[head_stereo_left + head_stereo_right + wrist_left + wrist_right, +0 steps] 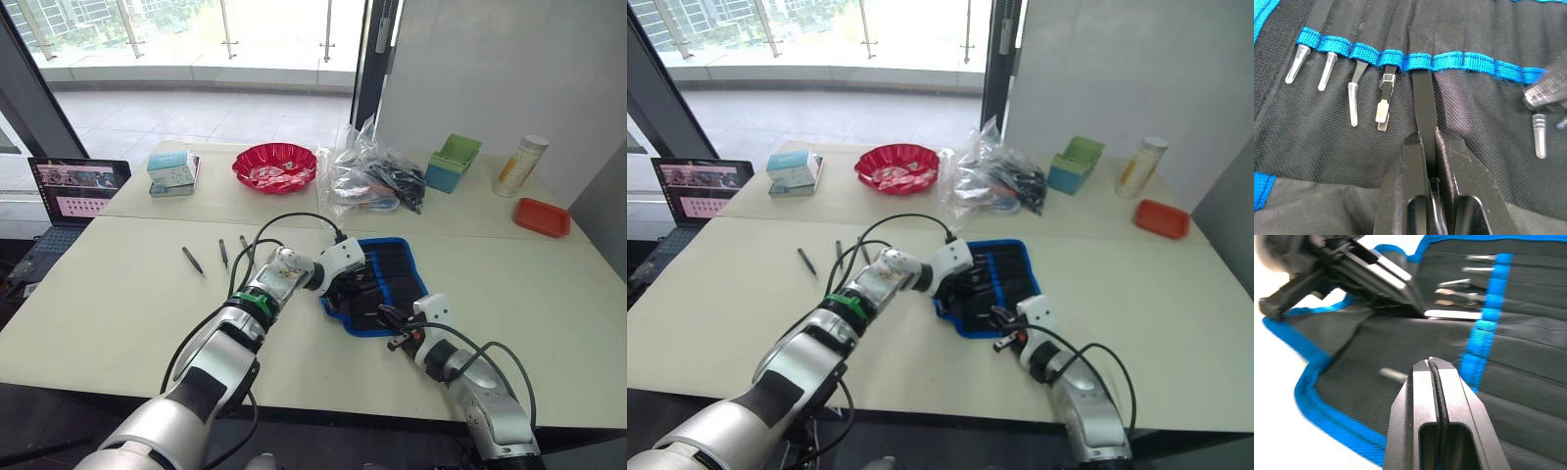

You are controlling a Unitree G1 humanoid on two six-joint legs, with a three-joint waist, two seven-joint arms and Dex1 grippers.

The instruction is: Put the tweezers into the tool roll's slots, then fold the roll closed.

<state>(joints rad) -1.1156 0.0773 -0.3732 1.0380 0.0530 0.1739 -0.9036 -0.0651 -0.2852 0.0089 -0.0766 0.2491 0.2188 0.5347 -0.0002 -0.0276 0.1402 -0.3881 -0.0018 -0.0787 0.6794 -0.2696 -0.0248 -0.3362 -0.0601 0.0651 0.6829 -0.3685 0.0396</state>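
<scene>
Tweezers [1423, 105], light, stiff and slippery, clamped between left gripper [1431, 147] fingers by the flat shank, blunt end entering a slot [1418, 62] of the open tool roll [384, 282]; right gripper [1436, 369] fingers together.

Looked like office or lab: pale counter [118, 294], open laptop [69, 191], glass doors onto tiled balcony [196, 108], railing behind.
</scene>
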